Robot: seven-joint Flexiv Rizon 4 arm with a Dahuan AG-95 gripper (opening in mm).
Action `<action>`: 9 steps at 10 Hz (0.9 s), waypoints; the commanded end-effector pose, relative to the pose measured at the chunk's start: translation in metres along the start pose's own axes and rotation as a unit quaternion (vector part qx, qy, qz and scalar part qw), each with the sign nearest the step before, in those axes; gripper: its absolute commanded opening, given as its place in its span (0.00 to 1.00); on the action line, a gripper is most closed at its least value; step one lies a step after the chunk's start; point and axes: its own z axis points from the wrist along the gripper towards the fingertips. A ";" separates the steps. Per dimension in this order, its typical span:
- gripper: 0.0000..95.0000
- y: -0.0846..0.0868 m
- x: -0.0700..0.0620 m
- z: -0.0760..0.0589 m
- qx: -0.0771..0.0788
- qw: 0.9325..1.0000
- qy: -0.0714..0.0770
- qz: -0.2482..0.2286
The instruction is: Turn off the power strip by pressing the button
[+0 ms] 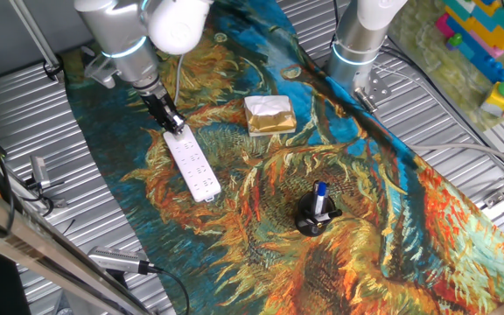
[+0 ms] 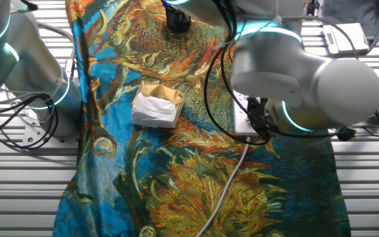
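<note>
Taken from left to right in one fixed view, the first thing of note was the gripper (image 1: 172,122), hanging from the arm at the upper left and tipped down toward the cloth, its dark tip at the upper end of the power strip (image 1: 192,164). The strip lay flat on the painted tablecloth (image 1: 383,227), a white bar whose long axis ran from about eleven o'clock, under the gripper, to about five o'clock, where its free end rested. The button could not be made out; it seemed to sit at the eleven o'clock end, hidden under or just beside the tip, so any press called for a short drop straight down rather than a sideways reach. Whether the tip was already touching the strip I could not tell, nor whether the fingers were apart or together, since they read as one dark mass. Further right, at about two o'clock from the strip and apart from it, sat the gold-wrapped block (image 1: 269,115). Lower right, around four o'clock, stood a small black holder (image 1: 317,217) with a blue-tipped stick in it. In the other fixed view the arm's bulk covered most of the strip, leaving a white corner (image 2: 243,122) and the white cord (image 2: 232,172) trailing toward six o'clock.
</note>
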 end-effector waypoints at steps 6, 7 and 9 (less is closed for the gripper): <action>0.00 0.021 0.007 -0.015 0.018 1.000 0.013 0.018; 0.00 0.021 0.007 -0.016 0.019 1.000 0.012 0.019; 0.00 0.023 0.007 -0.017 0.019 1.000 0.011 0.023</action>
